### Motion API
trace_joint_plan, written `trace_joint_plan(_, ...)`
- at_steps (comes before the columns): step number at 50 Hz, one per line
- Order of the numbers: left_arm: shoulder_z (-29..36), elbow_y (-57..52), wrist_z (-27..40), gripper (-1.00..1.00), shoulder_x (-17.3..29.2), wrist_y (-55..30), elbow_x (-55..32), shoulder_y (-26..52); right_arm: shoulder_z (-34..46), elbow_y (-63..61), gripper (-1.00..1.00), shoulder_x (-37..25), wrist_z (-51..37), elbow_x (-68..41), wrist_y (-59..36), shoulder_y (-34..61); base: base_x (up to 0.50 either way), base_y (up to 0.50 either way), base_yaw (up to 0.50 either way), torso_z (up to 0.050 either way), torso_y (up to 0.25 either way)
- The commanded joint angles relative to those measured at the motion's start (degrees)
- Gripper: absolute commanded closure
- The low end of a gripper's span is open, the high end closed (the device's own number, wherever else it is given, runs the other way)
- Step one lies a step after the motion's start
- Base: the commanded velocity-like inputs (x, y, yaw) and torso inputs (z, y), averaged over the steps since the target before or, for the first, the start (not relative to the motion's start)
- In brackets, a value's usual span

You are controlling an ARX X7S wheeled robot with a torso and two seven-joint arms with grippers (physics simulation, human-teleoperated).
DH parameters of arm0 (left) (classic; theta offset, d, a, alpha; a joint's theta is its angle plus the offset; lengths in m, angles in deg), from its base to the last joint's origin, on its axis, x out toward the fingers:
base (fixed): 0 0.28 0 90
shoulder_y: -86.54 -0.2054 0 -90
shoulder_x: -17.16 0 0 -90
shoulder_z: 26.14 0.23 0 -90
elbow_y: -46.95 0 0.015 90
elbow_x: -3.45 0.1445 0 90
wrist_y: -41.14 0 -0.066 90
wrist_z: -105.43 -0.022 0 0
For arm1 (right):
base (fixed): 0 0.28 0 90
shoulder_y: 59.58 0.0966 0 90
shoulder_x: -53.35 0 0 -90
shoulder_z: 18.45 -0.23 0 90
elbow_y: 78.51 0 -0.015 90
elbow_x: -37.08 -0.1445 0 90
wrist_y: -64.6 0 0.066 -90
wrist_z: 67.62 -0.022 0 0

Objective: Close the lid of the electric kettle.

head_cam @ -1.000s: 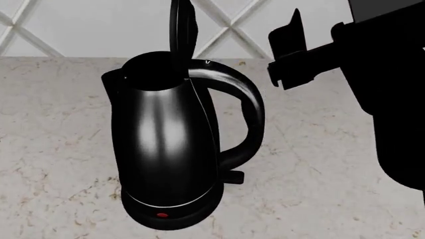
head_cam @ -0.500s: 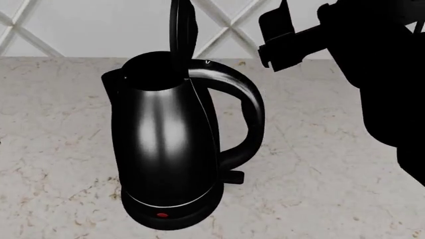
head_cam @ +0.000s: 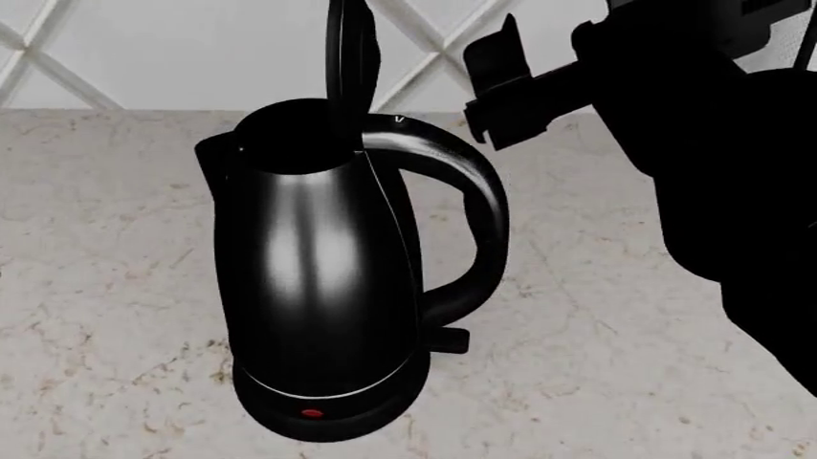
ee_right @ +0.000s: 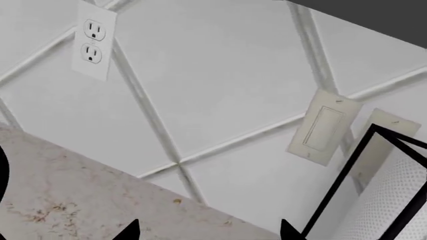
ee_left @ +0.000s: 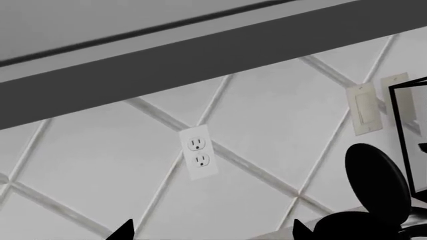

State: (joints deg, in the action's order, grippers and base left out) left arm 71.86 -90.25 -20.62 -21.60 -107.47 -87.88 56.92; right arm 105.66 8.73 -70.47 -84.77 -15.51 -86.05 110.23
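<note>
I see one electric kettle (head_cam: 325, 287) standing upright on the marbled desk (head_cam: 102, 249), its long axis vertical, spout toward my left and the curved handle (head_cam: 466, 220) toward my right. Its single lid (head_cam: 354, 57) stands on edge above the open mouth, hinged up at the handle side. Bare desk lies open all around the kettle base, and the tiled wall (head_cam: 191, 48) rises close behind it.

My right pincer (head_cam: 500, 86) hangs above and to the right of the handle, near the raised lid but apart from it; its fingers look spread, nothing between them. In the right wrist view two fingertips (ee_right: 127, 231) show well apart.

The left wrist view shows the lid (ee_left: 377, 182), one outlet (ee_left: 197, 152) and two separated fingertips (ee_left: 123, 231) of the left pincer, holding nothing.
</note>
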Motion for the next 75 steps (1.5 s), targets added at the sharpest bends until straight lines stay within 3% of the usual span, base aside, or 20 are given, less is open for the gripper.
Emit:
trace_joint_plan(1, -0.04, -0.04, -0.44, -1.00, 0.10, 0.38, 0.71, -0.76, 0.26, -0.76, -1.00, 0.71, 0.28, -0.79, -0.07, -0.38, 0.00, 0.00, 0.00, 0.000, 0.000)
trace_joint_plan(75, -2.54, -1.32, -2.61, -1.00, 2.90, 3.60, 2.89, -6.43, 2.57, -5.75, -1.00, 4.11, 1.78, -5.75, -4.13, 3.79, 0.00, 0.00, 0.00, 0.000, 0.000)
